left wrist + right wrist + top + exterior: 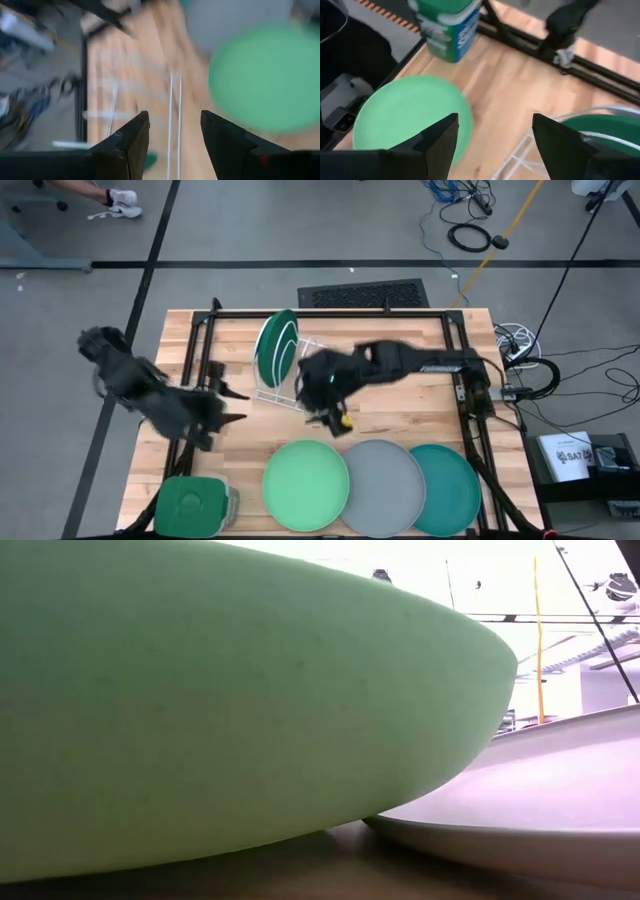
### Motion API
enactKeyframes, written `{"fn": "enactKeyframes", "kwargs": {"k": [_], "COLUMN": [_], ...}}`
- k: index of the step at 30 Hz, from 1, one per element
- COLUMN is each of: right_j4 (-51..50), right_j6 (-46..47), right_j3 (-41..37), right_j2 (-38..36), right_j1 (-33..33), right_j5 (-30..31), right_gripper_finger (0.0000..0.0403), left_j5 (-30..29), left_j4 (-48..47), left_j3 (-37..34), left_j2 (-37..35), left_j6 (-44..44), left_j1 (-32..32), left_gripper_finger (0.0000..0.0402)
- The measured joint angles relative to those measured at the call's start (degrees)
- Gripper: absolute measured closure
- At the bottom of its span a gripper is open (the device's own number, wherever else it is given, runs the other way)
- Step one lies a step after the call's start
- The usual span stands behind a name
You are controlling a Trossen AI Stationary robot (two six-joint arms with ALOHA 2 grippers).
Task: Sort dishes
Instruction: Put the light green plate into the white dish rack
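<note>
The dark green plate [277,345] stands on its edge in a white wire rack [290,390] at the table's middle; it also shows in the right wrist view [607,129]. The mint plate [305,485], grey plate [385,488] and teal plate [447,488] lie flat in a row along the near edge. The mint plate [200,700] and grey plate [540,790] fill the low view. My left gripper [238,405] is open and empty, left of the rack [175,125]. My right gripper [333,420] is open and empty, just right of the rack's near end, above the table.
A green square container [195,505] with a lid stands at the near left corner; it also shows in the right wrist view [447,25]. Black frame rails [200,360] run along the table's left, far and right sides. Bare wood [400,405] lies between the rack and the plates.
</note>
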Motion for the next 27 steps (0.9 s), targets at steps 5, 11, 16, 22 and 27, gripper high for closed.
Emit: {"fn": "enactKeyframes", "kwargs": {"k": [5,11,16,22,27], "right_j4": [-0.28,-0.06,1.77,5.24,5.82], "right_j6": [1.90,2.23,0.91,-0.06,0.17], "right_j3": [-0.02,-0.10,-0.11,-0.13,-0.02], "right_j2": [5.91,16.19,22.26,25.44,26.87], "right_j1": [4.93,8.00,7.35,4.30,1.79], "right_j5": [2.09,1.65,1.65,1.85,0.62], "right_gripper_finger": [0.0154,0.0154,0.0154,0.0154,0.0154], "left_j5": [-4.08,-9.38,-9.67,-9.65,-9.64], "left_j4": [10.65,14.73,16.14,18.76,18.95], "left_j3": [-4.49,-8.99,-11.82,-15.14,-16.94], "left_j2": [-8.25,-12.44,-12.77,-12.65,-12.67], "left_j6": [1.96,2.64,2.63,2.69,2.64], "left_j1": [-4.88,-6.25,-6.23,-6.23,-6.21], "left_gripper_finger": [0.0221,0.0221,0.0221,0.0221,0.0221]}}
